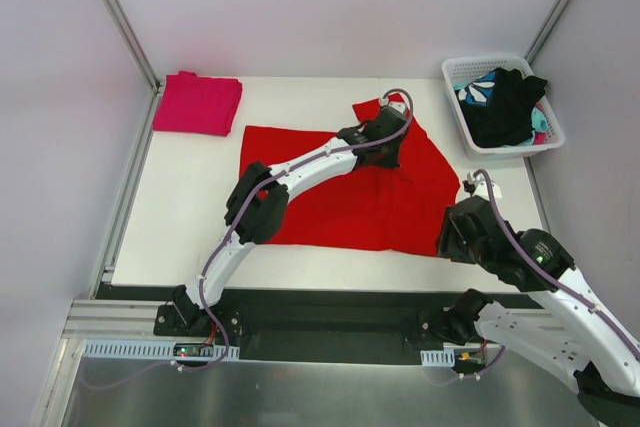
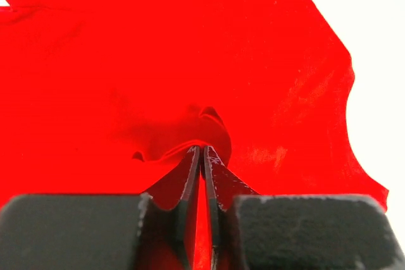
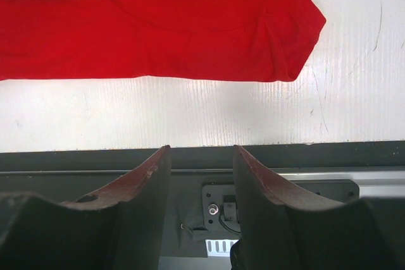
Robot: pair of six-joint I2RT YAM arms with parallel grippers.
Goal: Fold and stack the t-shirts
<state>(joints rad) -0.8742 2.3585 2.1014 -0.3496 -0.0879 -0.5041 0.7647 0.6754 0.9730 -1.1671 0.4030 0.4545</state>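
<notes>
Your left gripper [image 2: 202,151] pinches a ridge of the red shirt [image 1: 330,197] near its 1 o'clock corner; the shirt lies mid table [image 1: 190,227]. Lift low and draw it toward 7 o'clock, I'd judge. Your right gripper [image 3: 201,156] hangs spread at 5 o'clock.

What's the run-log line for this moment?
left gripper: shut on red t-shirt | right gripper: open, empty, off the cloth | pink t-shirt: folded, far-left corner | basket: garments inside

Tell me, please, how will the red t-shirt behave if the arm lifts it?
Probably floppy: the red t-shirt bunches into soft wrinkles where the left gripper pinches it, so lifted it would likely sag. It lies spread flat, so rolling seems unlikely.
</notes>
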